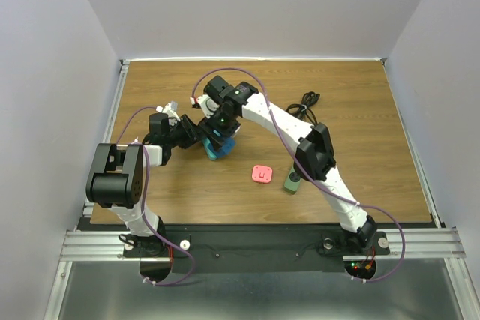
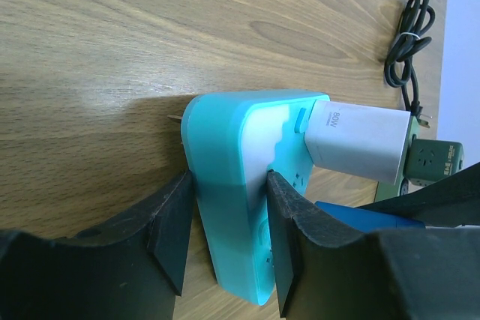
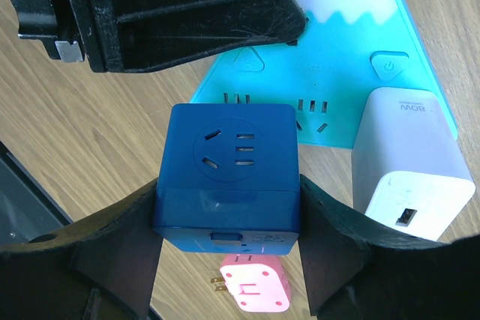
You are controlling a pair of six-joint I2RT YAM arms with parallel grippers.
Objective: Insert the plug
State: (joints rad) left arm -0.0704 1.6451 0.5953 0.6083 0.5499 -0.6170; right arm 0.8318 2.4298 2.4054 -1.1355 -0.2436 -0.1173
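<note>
Wood table (image 1: 360, 110), white charger (image 3: 409, 162) on strip (image 3: 337, 73), pink adapter (image 3: 253, 288)

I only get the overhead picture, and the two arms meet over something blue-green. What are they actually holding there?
Observer: The left wrist camera shows the left gripper clamped on the two sides of a turquoise power strip.
Operator: And the other arm?
Observer: Its wrist camera shows the right gripper gripping a dark blue cube adapter, socket face toward the camera, held over the strip.
Operator: Is anything plugged in yet?
Observer: Yes, a white charger marked 80W sits in the strip. Whether the cube's own prongs are in is hidden behind it.
</note>
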